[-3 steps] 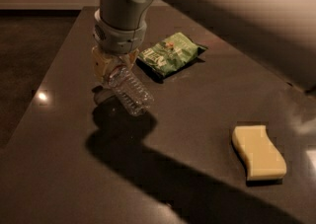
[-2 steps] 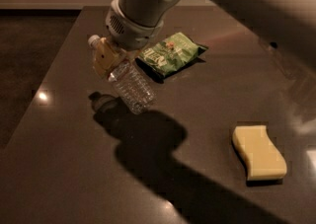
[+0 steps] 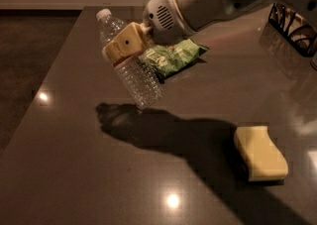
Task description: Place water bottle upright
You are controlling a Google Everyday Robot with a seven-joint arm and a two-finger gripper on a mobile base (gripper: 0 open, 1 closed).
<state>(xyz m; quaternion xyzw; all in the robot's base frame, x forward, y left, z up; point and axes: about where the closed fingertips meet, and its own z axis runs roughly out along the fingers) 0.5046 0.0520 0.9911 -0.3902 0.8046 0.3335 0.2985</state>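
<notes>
Kept the claw point(image 3: 122, 49) clamped shut on the water bottle point(image 3: 139, 81), high on the ribbed body just below the neck. Held it in the air, clear of the tabletop point(image 3: 74, 169) and tilted: white cap up and to the left, base down and to the right, above a dark shadow. Noted a green snack bag point(image 3: 174, 56) just behind it and a yellow sponge point(image 3: 260, 153) well apart to the right.

Judged the step in hand as righting and then lowering. Needed a roll of the wrist first, to bring the cap straight over the base before any descent. Otherwise risked landing on the base's edge rather than flat. Called for a slow drop onto the bare patch near the shadow, away from the bag. Called for release only with the base fully seated. Then wanted a straight withdrawal, with no sideways brush against so light-looking a bottle. Expected a topple from any nudge near the neck.
</notes>
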